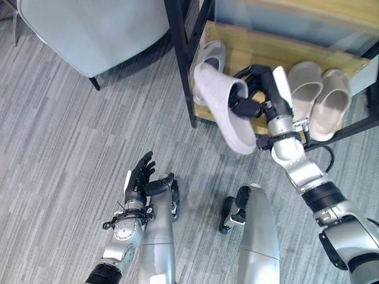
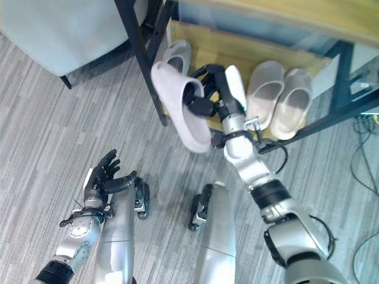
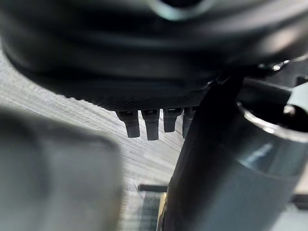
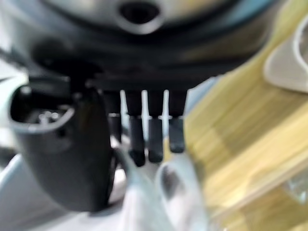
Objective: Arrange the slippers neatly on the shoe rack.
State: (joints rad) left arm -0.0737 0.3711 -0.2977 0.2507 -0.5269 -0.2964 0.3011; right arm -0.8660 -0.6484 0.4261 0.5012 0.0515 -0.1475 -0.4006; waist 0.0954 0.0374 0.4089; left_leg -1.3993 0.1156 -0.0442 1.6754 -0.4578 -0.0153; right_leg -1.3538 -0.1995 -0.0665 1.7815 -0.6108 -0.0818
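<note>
I see the grey slipper [image 1: 228,112] held in the air, tilted, its toe end over the front edge of the shoe rack [image 1: 260,50] and its heel hanging out above the floor [image 1: 71,136]. My right hand [image 1: 257,89] has its thumb in the slipper's opening and its fingers outside, pinching the strap. Another slipper [image 1: 212,56] lies on the wooden shelf just behind it, beside the rack's dark post. A pair of beige slippers [image 1: 320,97] sits further right, with bare shelf between. My left hand [image 1: 142,177] hovers low over open floor, fingers relaxed, empty. A grey chair [image 1: 89,29] stands left of the rack.
</note>
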